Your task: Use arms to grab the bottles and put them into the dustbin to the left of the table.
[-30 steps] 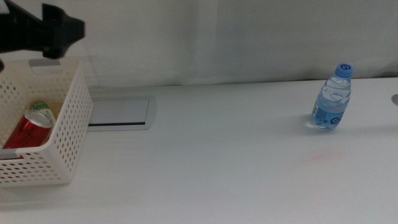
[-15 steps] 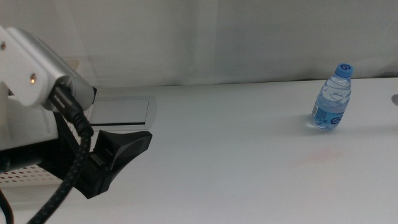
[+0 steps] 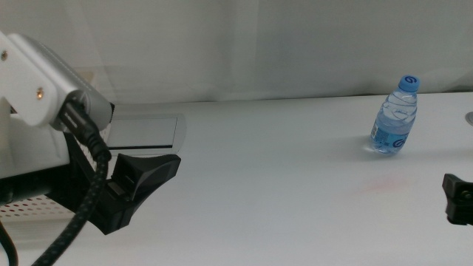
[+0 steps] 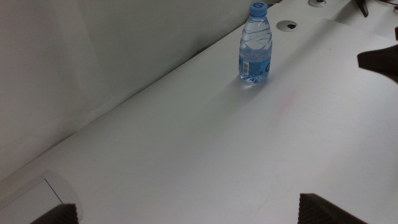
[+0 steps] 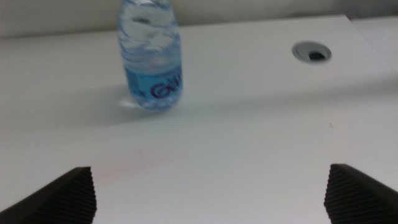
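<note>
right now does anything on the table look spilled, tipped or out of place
Nothing stands out. The water bottle stands upright and capped on the table, no spill around it. Only a faint pinkish smudge marks the tabletop in front of it.

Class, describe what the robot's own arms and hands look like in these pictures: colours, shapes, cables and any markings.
The left arm has a white blocky housing with a small orange light, a braided black cable and a black angular left hand. Of the right hand, only a black tip shows at the middle view's right edge. In each wrist view, two dark wedge-shaped tips show.
</note>
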